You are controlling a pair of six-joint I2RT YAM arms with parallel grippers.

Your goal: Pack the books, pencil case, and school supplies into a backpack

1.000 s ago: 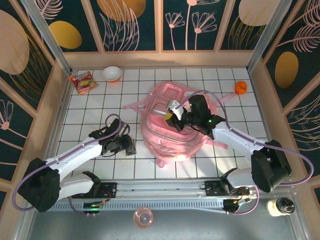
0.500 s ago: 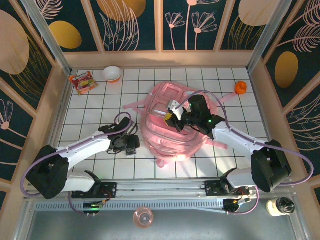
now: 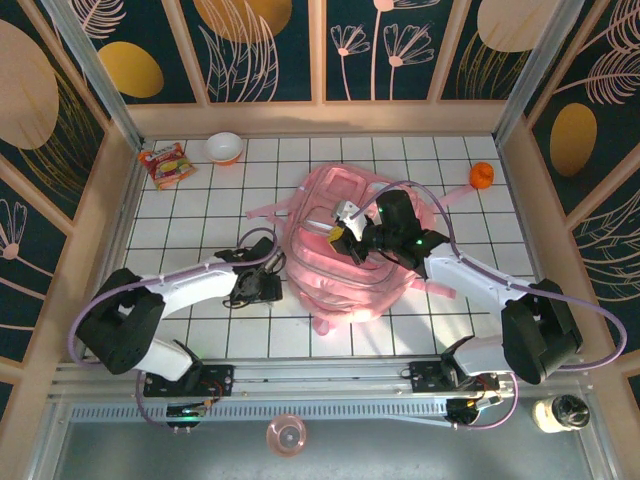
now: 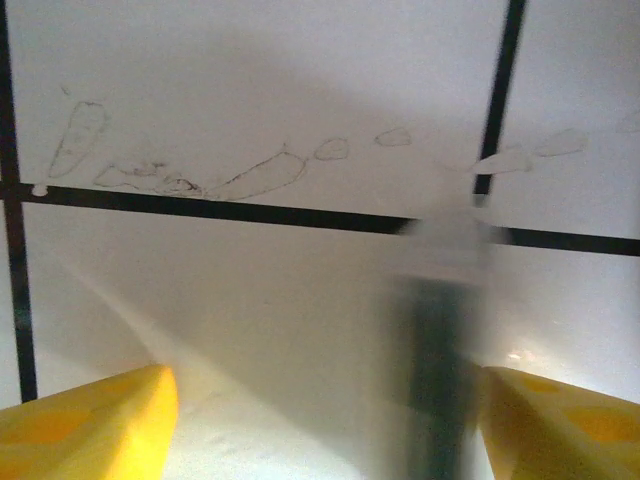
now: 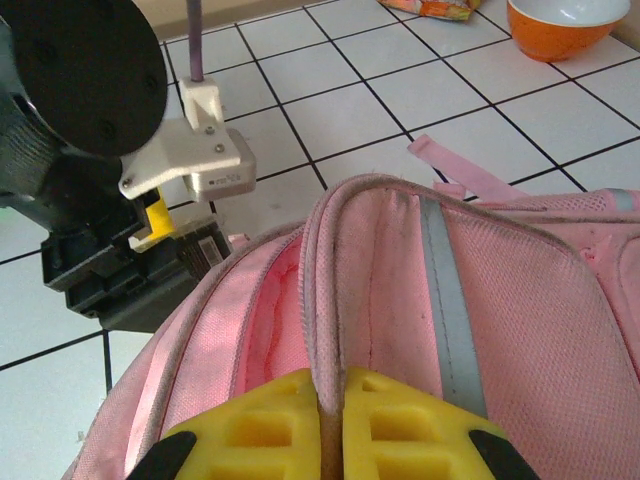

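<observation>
A pink backpack (image 3: 340, 288) is seen mid-table, with the right gripper (image 3: 341, 235) set on it and the left gripper (image 3: 264, 284) placed just beside it.

Backpack (image 3: 335, 285) 1, bowl (image 3: 223, 148) 1, snack packet (image 3: 165, 164) 1.

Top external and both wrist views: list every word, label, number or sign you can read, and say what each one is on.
No text can be read in any view.
snack packet: printed red-and-yellow front, too small to read.
table: faint scribbled marks along a grid line, no letters to make out.
backpack: no label or logo on the part that shows.
</observation>
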